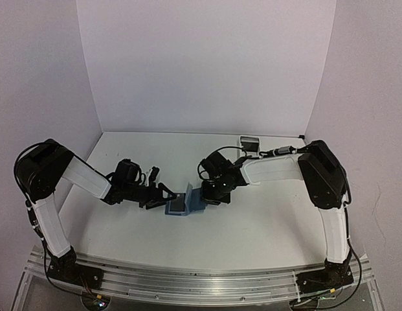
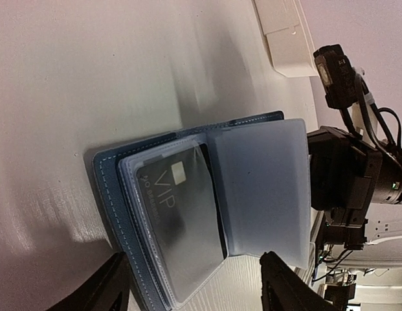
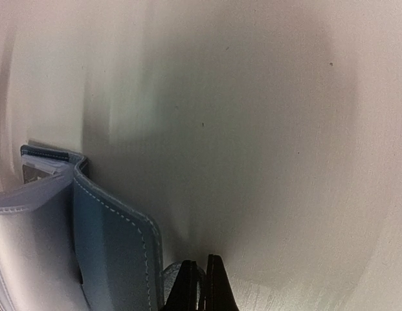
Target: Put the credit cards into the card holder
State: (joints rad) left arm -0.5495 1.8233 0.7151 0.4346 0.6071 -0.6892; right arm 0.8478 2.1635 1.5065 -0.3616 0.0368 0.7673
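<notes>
The dark-blue card holder [image 1: 181, 206] lies open on the table between both arms. In the left wrist view its blue cover [image 2: 113, 188] holds clear sleeves, and a black credit card [image 2: 181, 220] marked VIP sits in the top sleeve. A frosted sleeve page [image 2: 265, 188] stands lifted to the right. My left gripper [image 2: 194, 288] is open, its fingers straddling the holder's near edge without touching it. My right gripper [image 3: 201, 282] is shut on the holder's short tab [image 3: 169, 275], beside the raised blue cover [image 3: 110, 246].
A long white tray [image 1: 250, 144] rests at the back right near the wall, also seen as the white tray [image 2: 285, 32] in the left wrist view. The right arm's black body [image 2: 343, 175] stands at the holder's right end.
</notes>
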